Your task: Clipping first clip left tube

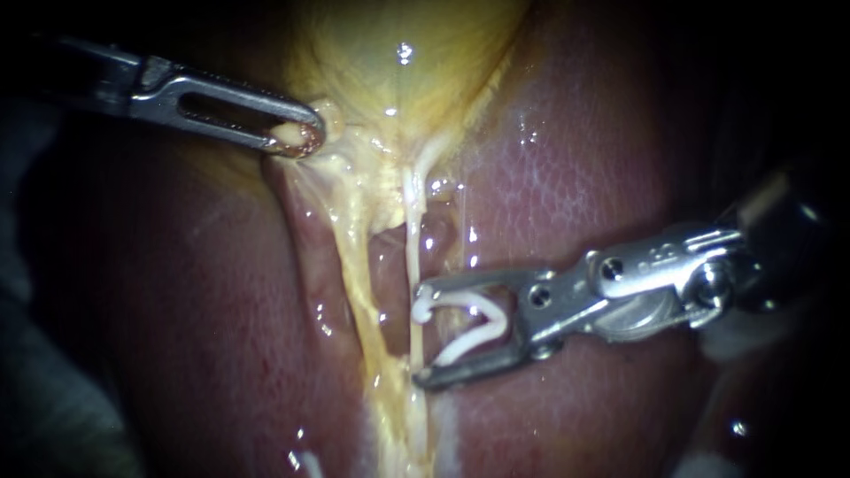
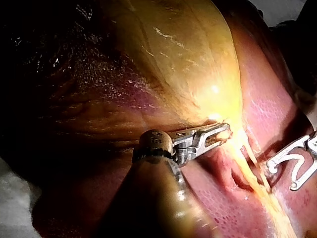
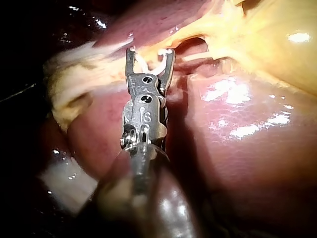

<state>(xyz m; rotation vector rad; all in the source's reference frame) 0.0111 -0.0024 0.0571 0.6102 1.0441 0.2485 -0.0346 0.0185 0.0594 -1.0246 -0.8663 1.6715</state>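
Found glistening reddish liver across most of the field. Noted yellow gallbladder above it, narrowing into pale strands. Recorded right instrument entering from the right, jaws spread wide yet bearing on the clip from both sides, tips at the thin whitish tube. Recorded left instrument entering from the upper left, jaws closed on the gallbladder's yellowish lower edge. Confirmed that grip from the left wrist view. Located left tube, thicker and yellow, just beyond the whitish one, apart from the jaw tips. Unable to place the whitish tube inside or outside the clip's mouth. Logged clip as white, bent, open, closed around neither tube.
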